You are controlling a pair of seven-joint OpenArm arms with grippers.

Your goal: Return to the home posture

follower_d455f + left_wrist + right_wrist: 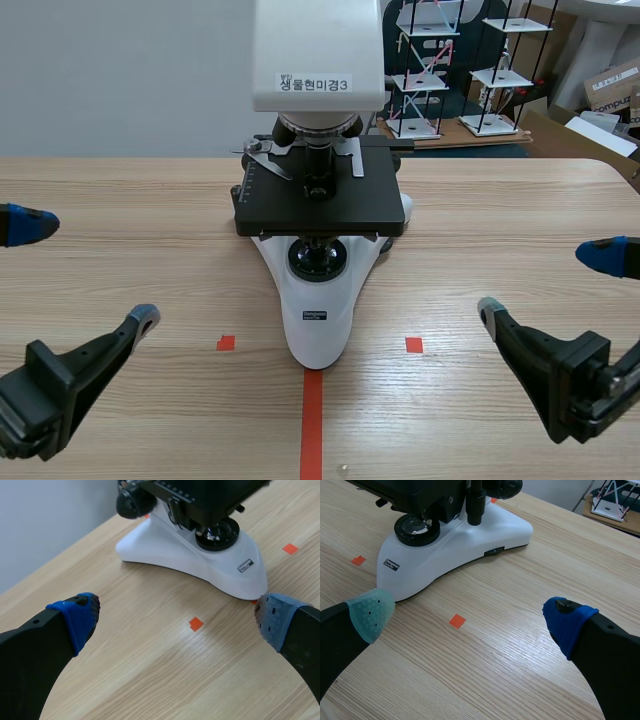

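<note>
**Arms low and clear: settle home without brushing the microscope**

Scene view: the microscope stands mid-table. The left gripper sits at about 8 o'clock from its base and the right gripper at about 4 o'clock, both well apart from it. Each has its fingers spread wide with nothing between them. Judging by this, the arms are at or near home. Any last motion should be slow and draw away from the base, never sweep inward across the stage knobs.

Left wrist view: the fingers are wide and empty over bare table. The microscope's white foot lies ahead at roughly 1 o'clock, near the right finger's pad; I cannot tell whether they touch. Keep that side from drifting forward.

Right wrist view: the fingers are again wide and empty. The foot lies ahead at about 11 o'clock, just beyond the left pad, apart from it.
</note>
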